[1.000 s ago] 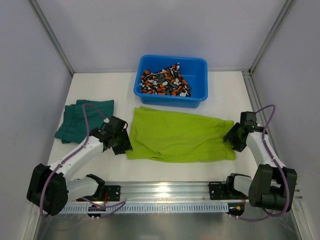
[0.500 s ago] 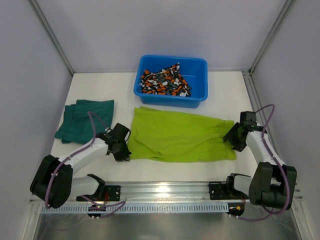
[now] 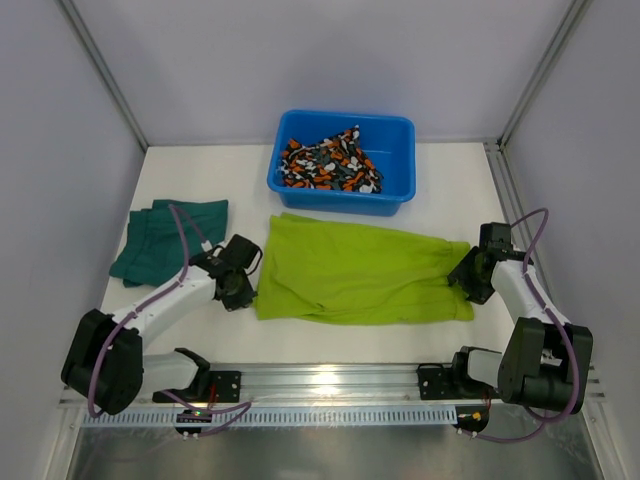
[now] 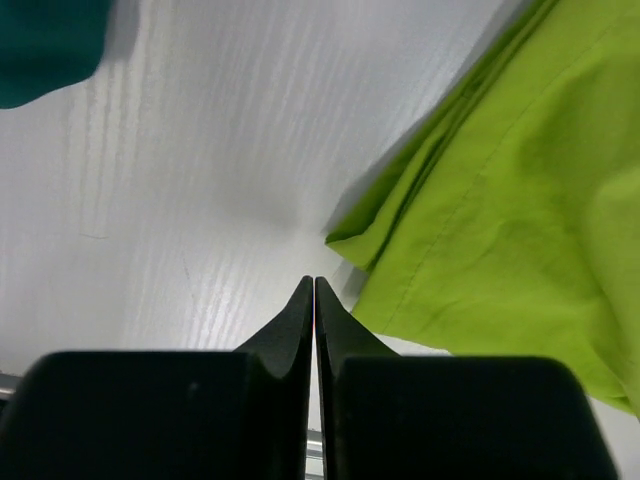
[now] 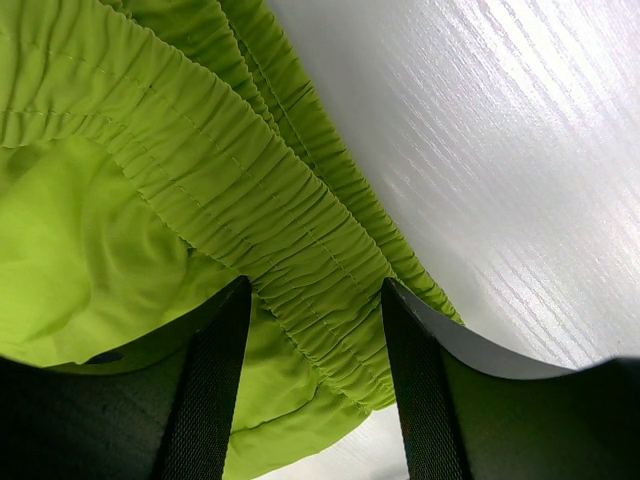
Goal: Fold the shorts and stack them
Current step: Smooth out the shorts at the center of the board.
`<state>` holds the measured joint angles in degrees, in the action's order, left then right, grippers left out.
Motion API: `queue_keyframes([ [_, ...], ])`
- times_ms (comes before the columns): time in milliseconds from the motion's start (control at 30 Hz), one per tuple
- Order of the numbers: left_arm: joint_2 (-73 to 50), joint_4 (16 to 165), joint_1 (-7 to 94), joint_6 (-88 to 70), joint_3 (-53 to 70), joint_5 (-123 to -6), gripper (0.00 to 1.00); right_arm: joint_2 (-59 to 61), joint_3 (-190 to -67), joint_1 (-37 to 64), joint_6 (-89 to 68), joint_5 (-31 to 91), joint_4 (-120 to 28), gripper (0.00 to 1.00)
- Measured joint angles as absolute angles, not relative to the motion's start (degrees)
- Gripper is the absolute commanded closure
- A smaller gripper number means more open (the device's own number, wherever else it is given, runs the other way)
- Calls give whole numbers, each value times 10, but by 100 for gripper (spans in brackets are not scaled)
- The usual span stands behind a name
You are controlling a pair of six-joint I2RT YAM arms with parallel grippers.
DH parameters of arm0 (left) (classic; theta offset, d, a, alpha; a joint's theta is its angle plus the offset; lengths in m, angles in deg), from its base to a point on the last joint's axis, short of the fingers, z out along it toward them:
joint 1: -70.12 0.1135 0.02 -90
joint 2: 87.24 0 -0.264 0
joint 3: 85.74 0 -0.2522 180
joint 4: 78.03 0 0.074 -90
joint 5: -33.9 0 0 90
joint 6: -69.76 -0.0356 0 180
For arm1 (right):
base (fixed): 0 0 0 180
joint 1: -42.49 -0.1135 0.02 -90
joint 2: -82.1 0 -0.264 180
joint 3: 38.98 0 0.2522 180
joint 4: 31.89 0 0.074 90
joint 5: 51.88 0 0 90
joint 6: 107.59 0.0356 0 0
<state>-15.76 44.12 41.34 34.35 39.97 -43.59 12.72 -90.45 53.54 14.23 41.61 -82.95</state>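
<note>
The right claw (image 5: pixel 315 290), fingers spread, straddles the gathered waistband of the lime shorts (image 5: pixel 120 200) on the white table (image 5: pixel 500 150).

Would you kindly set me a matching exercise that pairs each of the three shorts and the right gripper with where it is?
Things:
1. teal-green shorts
2. lime shorts
3. camouflage shorts
4. right gripper

Places:
A. inside the blue tub
B. open astride an elastic waistband
C. spread out in the middle
D. at the left side of the table

Pairs: 1-D, 2-C, 3-A, 4-B.
</note>
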Motion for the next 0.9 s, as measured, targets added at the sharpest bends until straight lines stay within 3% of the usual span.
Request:
queue_keyframes([
  [167,-178,469,413,333,411,-493,59,127,-905,535,142,416,-830,42],
  [333,-202,503,412,335,441,-532,56,127,-905,536,141,416,-829,42],
  [467,-173,525,412,336,452,-545,58,128,-905,536,141,416,-829,42],
  [533,-154,536,412,338,458,-548,63,128,-905,536,141,416,-829,42],
  [600,-145,547,411,343,460,-559,82,128,-905,536,141,416,-829,42],
  [633,-142,557,411,348,461,-562,100,128,-905,536,141,416,-829,42],
  [900,-127,533,408,345,436,-522,100,126,-905,536,141,425,-829,42],
])
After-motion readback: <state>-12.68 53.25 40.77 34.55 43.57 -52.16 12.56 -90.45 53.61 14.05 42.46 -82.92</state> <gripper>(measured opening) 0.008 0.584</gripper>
